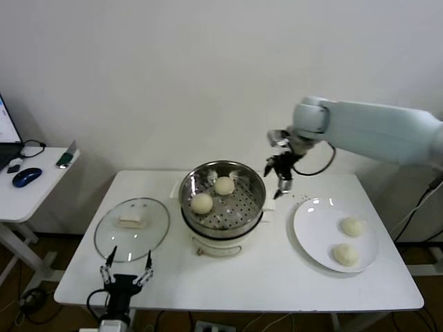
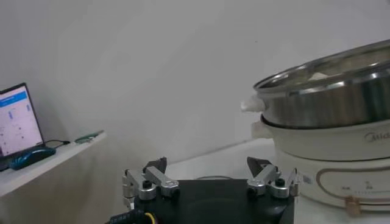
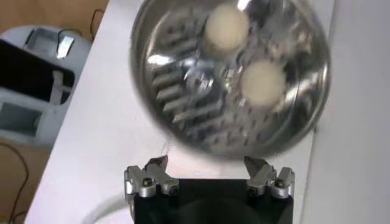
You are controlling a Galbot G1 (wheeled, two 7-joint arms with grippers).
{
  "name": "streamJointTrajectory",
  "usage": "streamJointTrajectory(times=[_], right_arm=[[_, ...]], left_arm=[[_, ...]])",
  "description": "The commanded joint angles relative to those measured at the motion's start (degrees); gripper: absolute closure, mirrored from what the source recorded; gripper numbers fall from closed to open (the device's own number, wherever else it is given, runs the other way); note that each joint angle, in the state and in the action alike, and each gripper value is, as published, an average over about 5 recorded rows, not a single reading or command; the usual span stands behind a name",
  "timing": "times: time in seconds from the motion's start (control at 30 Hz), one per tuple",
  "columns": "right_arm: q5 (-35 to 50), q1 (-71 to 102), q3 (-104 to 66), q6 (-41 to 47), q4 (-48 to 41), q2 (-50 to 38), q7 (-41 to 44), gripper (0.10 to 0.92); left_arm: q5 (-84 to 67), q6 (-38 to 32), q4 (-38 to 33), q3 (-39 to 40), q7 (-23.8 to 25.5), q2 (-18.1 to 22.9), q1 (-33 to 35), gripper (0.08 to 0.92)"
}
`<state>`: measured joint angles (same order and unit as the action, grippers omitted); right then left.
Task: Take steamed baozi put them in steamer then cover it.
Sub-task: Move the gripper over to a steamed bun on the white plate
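The steel steamer (image 1: 223, 199) stands mid-table with two cream baozi (image 1: 202, 203) (image 1: 223, 185) on its perforated tray. Two more baozi (image 1: 352, 227) (image 1: 345, 254) lie on the white plate (image 1: 313, 232) at the right. My right gripper (image 1: 279, 174) hangs open and empty just beyond the steamer's right rim, above the table. Its wrist view looks down on the steamer (image 3: 183, 91) and both buns (image 3: 226, 25) (image 3: 262, 82). The left gripper (image 1: 126, 268) rests open and empty at the table's front left, close to the glass lid (image 1: 131, 228); the steamer (image 2: 329, 103) shows in its wrist view.
A side desk (image 1: 28, 181) at the left carries a mouse (image 1: 26, 177) and a laptop edge. The wall runs close behind the table. The table's front edge lies just below the left gripper.
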<state>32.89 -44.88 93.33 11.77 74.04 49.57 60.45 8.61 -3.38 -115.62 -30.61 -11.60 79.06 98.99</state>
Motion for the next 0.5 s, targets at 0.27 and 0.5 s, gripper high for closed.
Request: streamJointTrajectory(times=[0.27,0.5], right_arm=[[-23.9,21.8,-12.7,-3.3,1.6,-21.7,0.4,0.203],[-26.9,30.0,-18.6,-3.7,-0.9,-20.9,0.3,0.203]], left_arm=[[0.6,0.1,-0.4,-1.1,-0.3,1.1,1.7,0.177],[1.1,0.3,-0.5,-1.1,-0.7,1.6,1.9,0.177]])
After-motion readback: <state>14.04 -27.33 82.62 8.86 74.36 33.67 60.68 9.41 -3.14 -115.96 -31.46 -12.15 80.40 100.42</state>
